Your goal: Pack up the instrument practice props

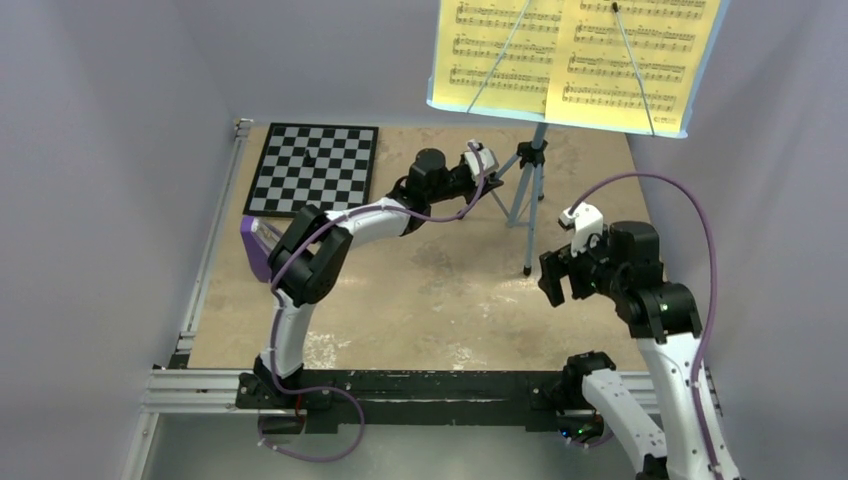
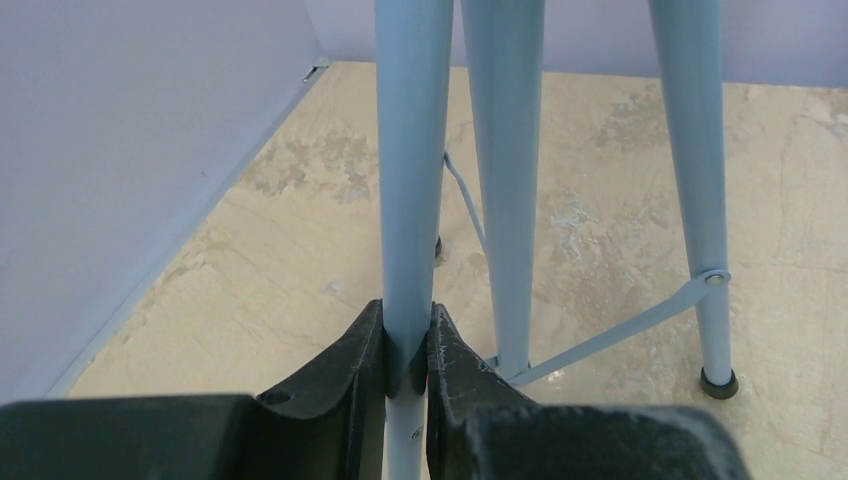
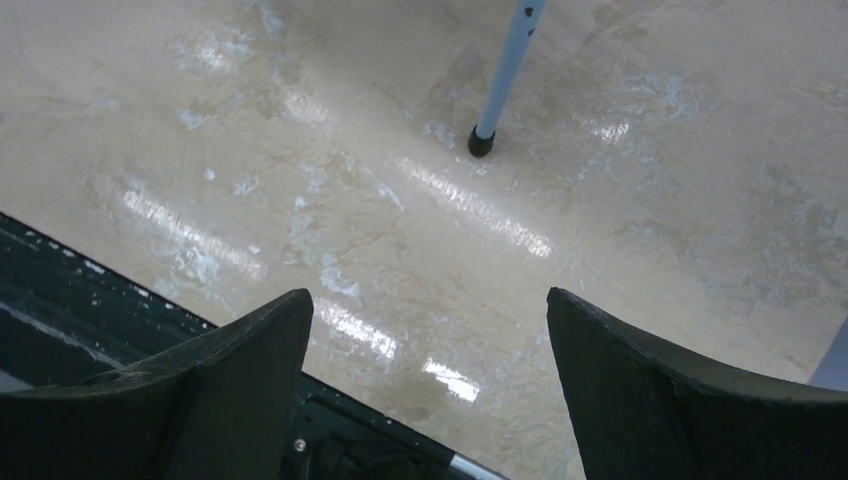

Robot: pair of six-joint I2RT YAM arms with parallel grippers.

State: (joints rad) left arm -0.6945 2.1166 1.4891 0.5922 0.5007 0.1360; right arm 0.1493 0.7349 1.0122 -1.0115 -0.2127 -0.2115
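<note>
The left gripper [image 2: 407, 360] pinches one leg [image 2: 410, 150] of the light blue music stand [image 1: 529, 215] on the table's [image 1: 430, 290] far side while the right gripper [image 3: 428, 300] gapes empty, so a lopsided pull could topple it, shedding the yellow sheet music [image 1: 570, 60]

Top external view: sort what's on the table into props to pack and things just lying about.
To pack: light blue tripod music stand, its leg clamped by the left gripper; yellow sheet of printed music; small purple metronome, half hidden behind the left arm.
Lying about: flat black-and-white checkerboard.
</note>
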